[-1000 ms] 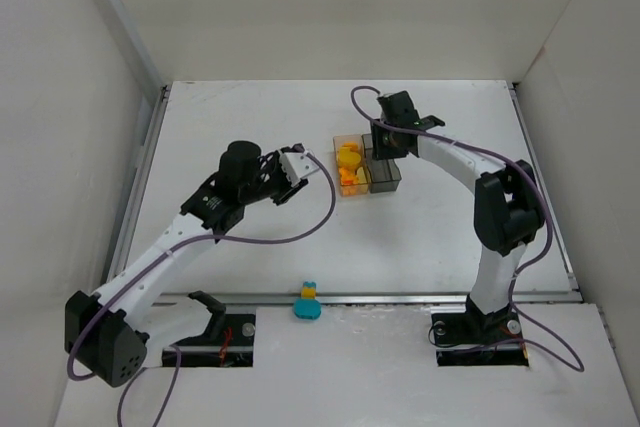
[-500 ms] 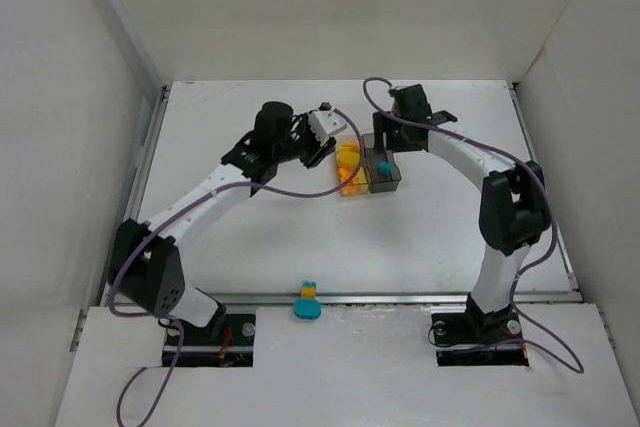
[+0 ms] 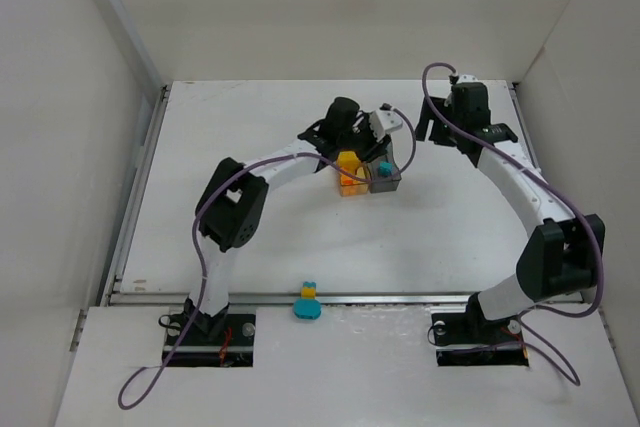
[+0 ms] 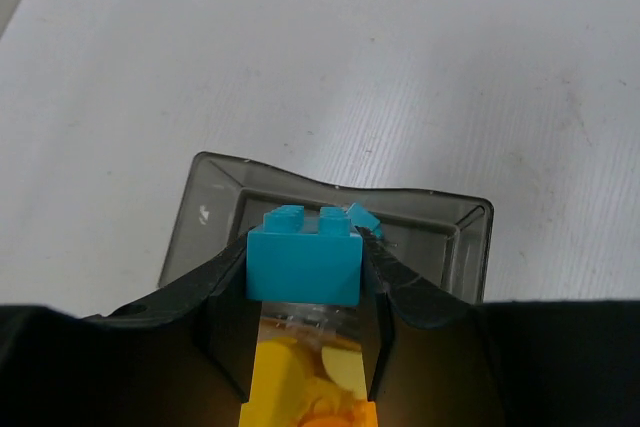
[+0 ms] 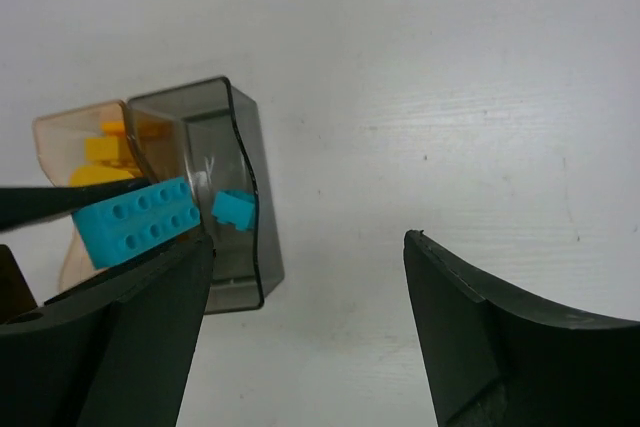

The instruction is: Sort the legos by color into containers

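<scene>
Left hand (image 3: pixel 381 147): narrow, closed on a teal brick (image 4: pixel 300 259); its two dark fingers (image 4: pixel 228 312) press the brick's long sides.
Teal brick: a two-by-four stud piece, held level above the bins, over the wall where the two join and the grey bin's near end; it does not touch either bin.
Grey bin (image 5: pixel 252 162): smoky and see-through, on the white worktop (image 3: pixel 300 227), joined along its side to the amber bin (image 5: pixel 62 135).
Small teal piece (image 5: pixel 235 209): lies inside the grey bin, against the wall on the right hand's side, just beside the held brick's end.
Amber bin: holds yellow and orange legos (image 3: pixel 348 169) in a loose heap; from the left wrist they show as a yellow-orange mass right under the brick.
Right hand (image 5: pixel 310 247): spread wide and holding nothing; its dark fingers (image 5: pixel 480 337) frame bare worktop beside the grey bin.
Right arm: stretched to the far right part of the worktop, its hand near the bins but apart from them.
Stray lego (image 3: pixel 307 307): a teal piece with a small yellow bit on top, on the near ledge (image 3: pixel 380 347) in front of the metal rail, between the two arm bases and well apart from the bins.
</scene>
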{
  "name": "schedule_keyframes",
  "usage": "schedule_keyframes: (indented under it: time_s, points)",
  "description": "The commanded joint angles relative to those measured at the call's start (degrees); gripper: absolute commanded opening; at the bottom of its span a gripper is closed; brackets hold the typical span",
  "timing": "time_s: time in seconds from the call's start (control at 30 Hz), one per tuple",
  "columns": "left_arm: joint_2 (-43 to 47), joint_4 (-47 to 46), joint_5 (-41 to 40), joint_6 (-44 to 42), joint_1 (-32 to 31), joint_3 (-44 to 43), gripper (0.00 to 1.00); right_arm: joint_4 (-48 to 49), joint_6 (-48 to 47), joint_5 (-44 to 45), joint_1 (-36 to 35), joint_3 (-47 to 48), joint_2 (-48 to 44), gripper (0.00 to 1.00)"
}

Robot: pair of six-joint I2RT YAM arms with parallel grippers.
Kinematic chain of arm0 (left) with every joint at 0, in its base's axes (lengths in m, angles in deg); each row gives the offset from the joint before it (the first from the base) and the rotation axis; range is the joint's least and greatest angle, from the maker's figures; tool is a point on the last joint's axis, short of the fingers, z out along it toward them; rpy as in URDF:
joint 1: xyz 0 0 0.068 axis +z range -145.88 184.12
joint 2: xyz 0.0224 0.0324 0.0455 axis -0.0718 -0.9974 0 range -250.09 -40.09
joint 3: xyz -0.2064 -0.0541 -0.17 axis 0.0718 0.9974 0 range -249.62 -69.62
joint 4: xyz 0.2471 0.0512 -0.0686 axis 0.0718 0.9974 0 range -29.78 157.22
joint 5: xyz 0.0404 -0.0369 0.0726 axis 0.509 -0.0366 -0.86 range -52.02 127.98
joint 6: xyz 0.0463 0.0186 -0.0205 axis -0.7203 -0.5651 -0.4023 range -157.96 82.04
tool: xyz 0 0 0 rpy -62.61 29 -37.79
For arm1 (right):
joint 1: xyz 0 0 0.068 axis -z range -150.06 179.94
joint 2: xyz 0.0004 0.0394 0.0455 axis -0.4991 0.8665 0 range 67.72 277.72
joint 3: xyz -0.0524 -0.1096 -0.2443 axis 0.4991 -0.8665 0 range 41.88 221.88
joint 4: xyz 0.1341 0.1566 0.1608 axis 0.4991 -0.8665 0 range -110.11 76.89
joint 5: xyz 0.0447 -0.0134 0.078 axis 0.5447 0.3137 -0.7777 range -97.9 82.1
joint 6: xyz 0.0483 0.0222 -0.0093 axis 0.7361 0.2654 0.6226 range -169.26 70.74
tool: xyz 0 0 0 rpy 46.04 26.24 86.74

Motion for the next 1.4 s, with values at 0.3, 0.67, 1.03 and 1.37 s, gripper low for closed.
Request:
schedule_keyframes:
  time_s: [0.3, 0.67, 1.03, 1.37]
  points:
    - [-1.6, -1.8, -1.0, -0.6, -0.7, -4.2, 1.00, -0.2, -4.0, 1.1, -0.4, -1.4, -2.7, 0.82]
    - [26.1, 6.9, -24.0, 6.7, 4.0, 3.5, 1.00, -4.5, -6.0, -0.3, -6.7, 0.4, -9.8, 0.91]
    - [58.8, 17.4, -54.4, 21.6, 19.0, 35.9, 1.00, -3.3, -6.2, -5.7, -47.5, -9.4, -0.7, 0.91]
    - [67.7, 10.1, -54.1, 20.8, 19.0, 46.8, 1.00, -6.4, -17.0, -10.0, -57.8, -4.6, 5.0, 0.64]
